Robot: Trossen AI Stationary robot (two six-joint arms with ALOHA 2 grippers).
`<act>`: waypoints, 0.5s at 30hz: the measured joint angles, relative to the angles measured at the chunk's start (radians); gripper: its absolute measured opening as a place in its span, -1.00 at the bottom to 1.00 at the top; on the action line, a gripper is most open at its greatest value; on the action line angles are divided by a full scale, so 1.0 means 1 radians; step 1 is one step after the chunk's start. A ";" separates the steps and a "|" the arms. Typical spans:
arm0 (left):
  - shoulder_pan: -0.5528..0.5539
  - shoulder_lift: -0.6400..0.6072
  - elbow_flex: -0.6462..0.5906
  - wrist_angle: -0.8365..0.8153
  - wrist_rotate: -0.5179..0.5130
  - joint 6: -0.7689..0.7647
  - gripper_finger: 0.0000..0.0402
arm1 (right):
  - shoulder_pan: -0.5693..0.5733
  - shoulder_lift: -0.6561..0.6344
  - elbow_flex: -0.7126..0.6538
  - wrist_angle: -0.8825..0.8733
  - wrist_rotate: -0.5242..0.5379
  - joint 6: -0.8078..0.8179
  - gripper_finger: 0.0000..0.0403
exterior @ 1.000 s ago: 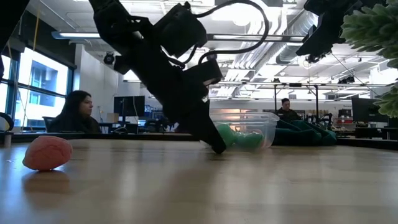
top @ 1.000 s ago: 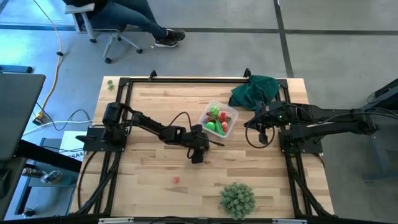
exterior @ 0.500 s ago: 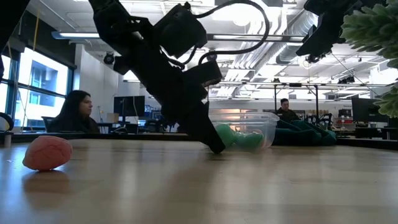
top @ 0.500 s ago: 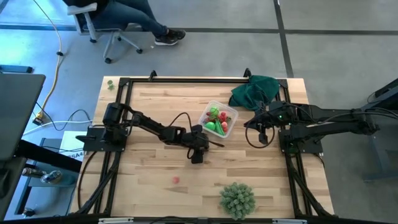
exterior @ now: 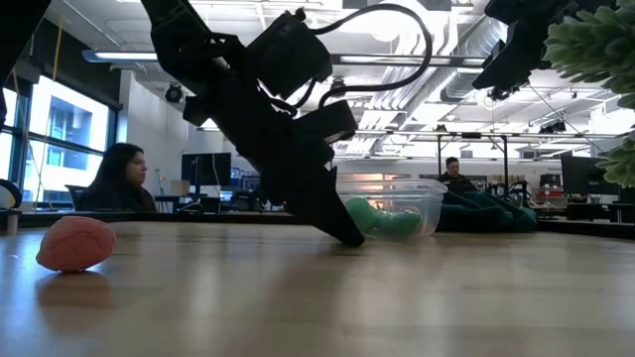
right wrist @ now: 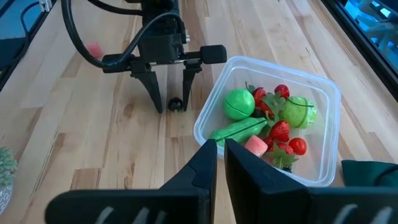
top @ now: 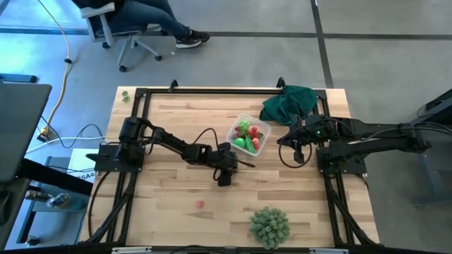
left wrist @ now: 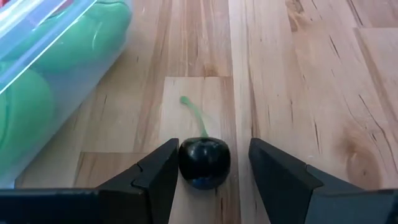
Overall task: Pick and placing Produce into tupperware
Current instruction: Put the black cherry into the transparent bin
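The left gripper (left wrist: 208, 168) is reaching down to the table (top: 176, 219) beside the tub (right wrist: 323, 118), its jaws spread on either side of a dark cherry (left wrist: 204, 163). 1 finger (left wrist: 158, 177) is touching the cherry; the other is standing clear of it, so nothing is being pinched. The cherry is lying on the wood with its green stem pointing away from the gripper, close to the tub's wall.

The tub is sitting near the table's far middle, holding green pieces (right wrist: 239, 104) and red berries (right wrist: 280, 130). 1 pink piece (top: 200, 204) is lying alone on the near part of the table, well apart from the tub.

The right gripper (right wrist: 220, 152) is waiting above the table to the tub's right, jaws pressed together and holding nothing. A spiky plant (top: 270, 226) is sitting at the near edge, and a cloth (top: 289, 102) is lying at the far right corner.
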State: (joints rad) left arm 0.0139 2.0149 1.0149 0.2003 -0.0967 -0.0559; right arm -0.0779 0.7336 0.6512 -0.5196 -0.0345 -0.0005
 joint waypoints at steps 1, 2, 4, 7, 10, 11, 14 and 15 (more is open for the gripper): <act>0.000 0.000 0.000 0.002 0.000 0.001 -0.07 | 0.000 0.000 0.000 0.000 0.000 0.000 -0.88; 0.000 0.001 0.000 0.007 0.000 0.001 -0.08 | 0.000 0.000 0.000 0.001 0.000 0.000 -0.88; 0.000 0.002 -0.001 0.012 0.001 0.002 -0.14 | 0.000 0.000 0.000 0.000 0.000 0.000 -0.88; -0.001 0.003 -0.001 0.022 0.001 0.003 -0.28 | 0.000 0.000 0.000 0.000 0.000 0.000 -0.88; -0.001 0.004 -0.002 0.030 0.003 0.003 -0.44 | 0.000 0.000 0.000 0.000 0.000 0.000 -0.88; -0.001 0.004 -0.002 0.031 0.003 0.003 -0.48 | 0.000 0.000 0.000 0.000 0.000 0.000 -0.88; -0.001 0.004 -0.002 0.033 0.003 0.003 -0.54 | 0.000 0.000 0.000 0.000 0.000 0.000 -0.88; -0.001 0.004 -0.002 0.033 0.003 0.003 -0.54 | 0.000 0.000 0.000 0.000 0.000 0.000 -0.88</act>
State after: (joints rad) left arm 0.0128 2.0190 1.0134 0.2334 -0.0937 -0.0528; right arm -0.0780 0.7334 0.6511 -0.5194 -0.0344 -0.0006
